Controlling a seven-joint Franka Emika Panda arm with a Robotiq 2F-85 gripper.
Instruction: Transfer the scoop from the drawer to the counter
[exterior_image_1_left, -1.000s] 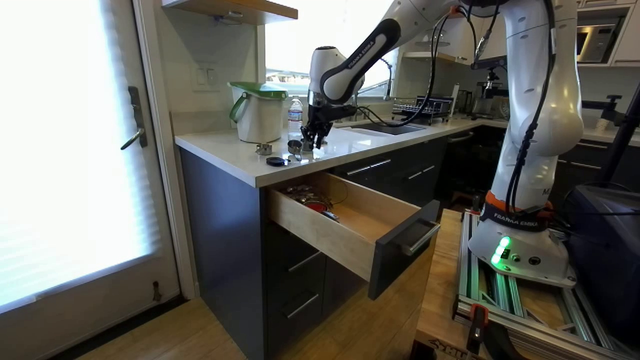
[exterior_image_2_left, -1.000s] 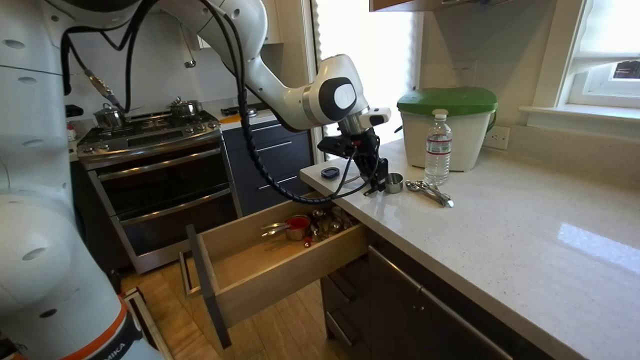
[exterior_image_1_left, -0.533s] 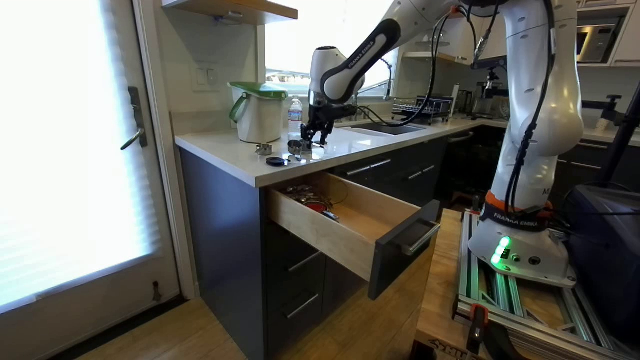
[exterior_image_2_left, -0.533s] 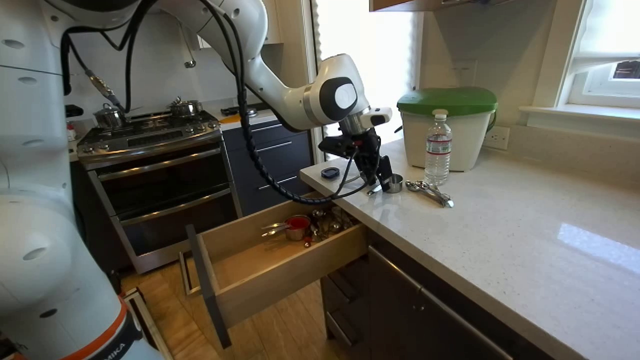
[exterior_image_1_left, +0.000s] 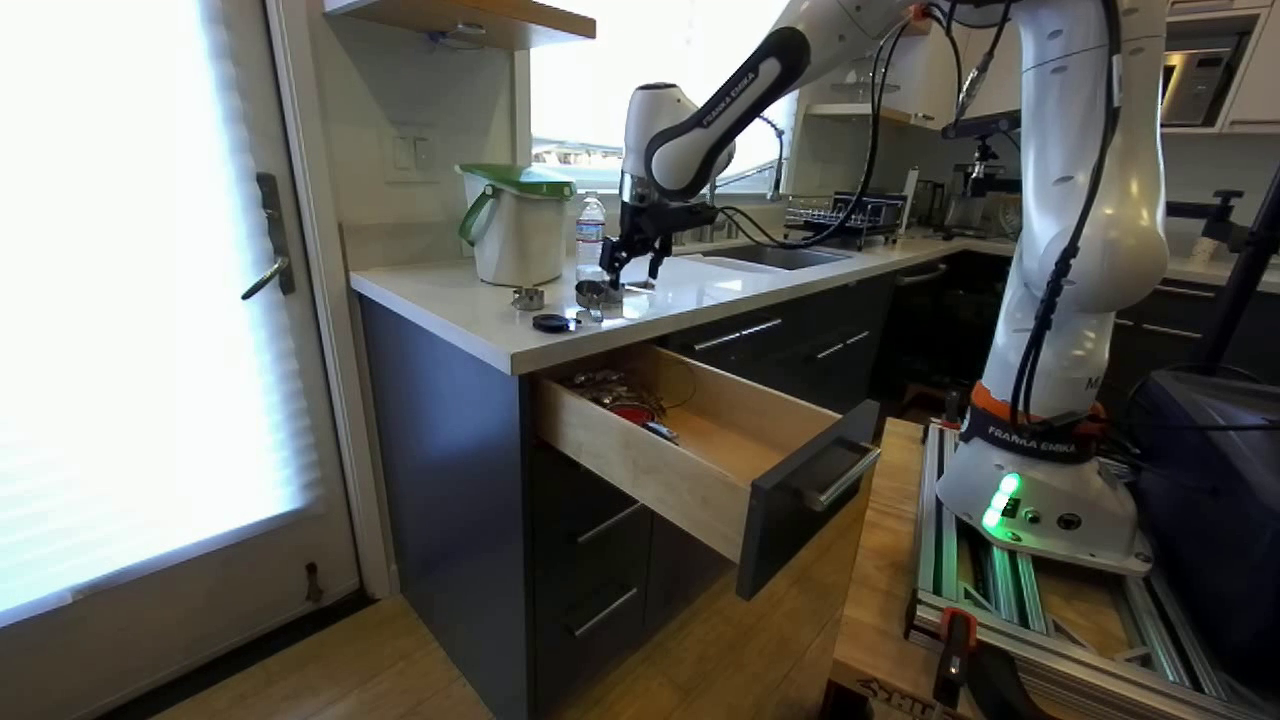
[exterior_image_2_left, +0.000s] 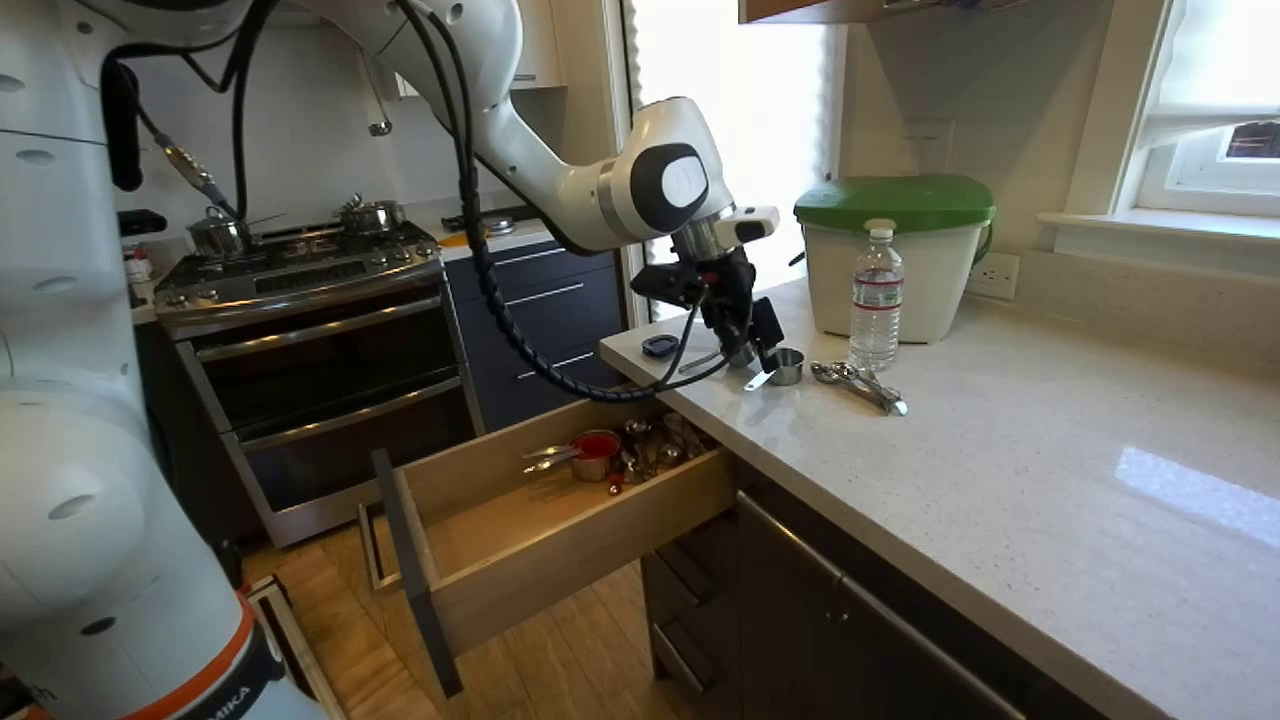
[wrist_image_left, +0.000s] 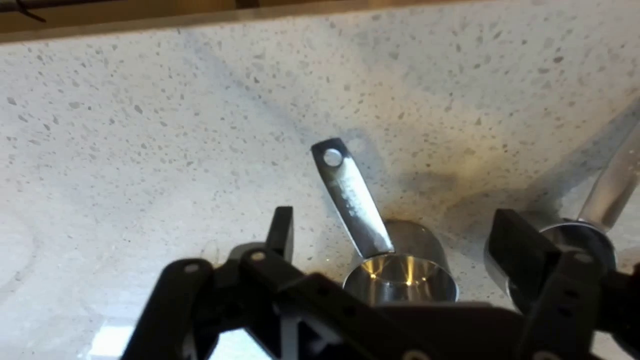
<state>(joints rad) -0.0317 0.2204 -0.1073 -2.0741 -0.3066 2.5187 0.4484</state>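
The scoop, a small steel cup with a flat handle, stands upright on the pale counter. In an exterior view its bowl shows just beside my gripper. Seen from the wrist, my gripper is open, its fingers wide apart on either side of the scoop and touching neither side of it. Below the counter edge the drawer is pulled out, with utensils lying toward its inner end.
Another steel cup's handle lies by the right finger. Nearby on the counter are a further cup, a black round piece, measuring spoons, a water bottle and a green-lidded bin.
My gripper's fingers have spread apart, and the gripper has risen slightly. The scoop stays on the counter, with more of its handle and bowl showing.
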